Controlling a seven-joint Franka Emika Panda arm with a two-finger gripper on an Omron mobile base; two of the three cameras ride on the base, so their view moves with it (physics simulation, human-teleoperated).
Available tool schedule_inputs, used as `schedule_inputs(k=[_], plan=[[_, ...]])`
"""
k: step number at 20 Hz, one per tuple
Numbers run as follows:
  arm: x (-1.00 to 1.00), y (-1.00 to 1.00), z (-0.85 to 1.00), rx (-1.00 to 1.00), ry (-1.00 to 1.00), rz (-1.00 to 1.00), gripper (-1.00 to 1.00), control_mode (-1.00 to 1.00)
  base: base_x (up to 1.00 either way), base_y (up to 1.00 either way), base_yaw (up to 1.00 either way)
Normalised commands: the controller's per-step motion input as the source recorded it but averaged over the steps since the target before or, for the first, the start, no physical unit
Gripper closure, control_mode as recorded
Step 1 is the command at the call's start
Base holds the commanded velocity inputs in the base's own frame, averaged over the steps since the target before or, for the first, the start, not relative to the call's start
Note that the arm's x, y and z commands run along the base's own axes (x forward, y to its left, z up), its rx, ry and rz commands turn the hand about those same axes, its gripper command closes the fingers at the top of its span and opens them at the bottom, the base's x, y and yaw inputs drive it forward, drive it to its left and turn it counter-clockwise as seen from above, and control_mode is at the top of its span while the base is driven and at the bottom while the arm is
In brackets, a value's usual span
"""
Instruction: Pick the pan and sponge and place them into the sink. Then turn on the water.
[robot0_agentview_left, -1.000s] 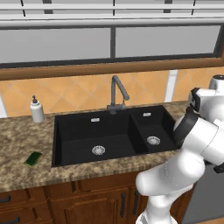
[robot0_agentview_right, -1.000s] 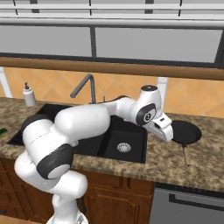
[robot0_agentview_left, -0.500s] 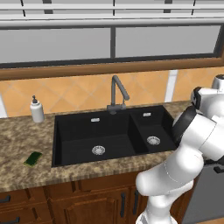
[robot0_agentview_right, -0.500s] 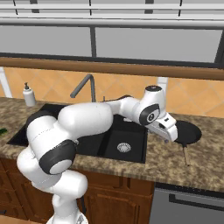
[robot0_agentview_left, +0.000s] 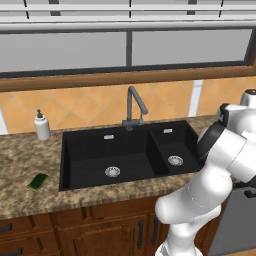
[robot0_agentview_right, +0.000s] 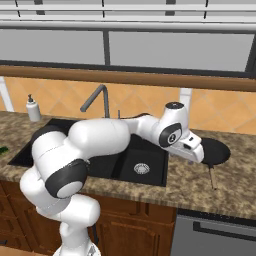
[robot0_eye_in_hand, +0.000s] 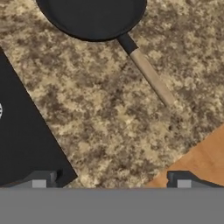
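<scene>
Claw (robot0_eye_in_hand: 111, 179): hovering wide open over the surface (robot0_eye_in_hand: 100, 113), holding nothing. Pan (robot0_eye_in_hand: 94, 17): lying ahead; the claw is best straddling its handle (robot0_eye_in_hand: 151, 76) crosswise.

The sink (robot0_agentview_left: 125, 155) and faucet (robot0_agentview_left: 134, 107) are viewed from behind-left and behind-right, both angled forward and down from moderate distance. The granite counter (robot0_eye_in_hand: 109, 109) beside the sink is seen closely from the hand camera, looking steeply down.
</scene>
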Motion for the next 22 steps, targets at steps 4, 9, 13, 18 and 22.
schedule_inputs(k=[4, 9, 13, 18, 22], plan=[[0.0, -0.09, -0.07, 0.0, 0.04, 0.32, -1.0, -1.0, 0.0, 0.0, 0.0], [0.0, -0.13, -0.07, 0.0, 0.03, 0.36, -1.0, -1.0, 0.0, 0.0, 0.0], [0.0, -0.11, -0.07, 0.0, 0.02, 0.3, -1.0, -1.0, 0.0, 0.0, 0.0], [0.0, 0.0, -0.01, 0.0, 0.0, 0.05, -1.0, -1.0, 0.0, 0.0, 0.0], [0.0, 0.0, 0.0, 0.0, 0.0, 0.0, -1.0, -1.0, 0.0, 0.0, 0.0]])
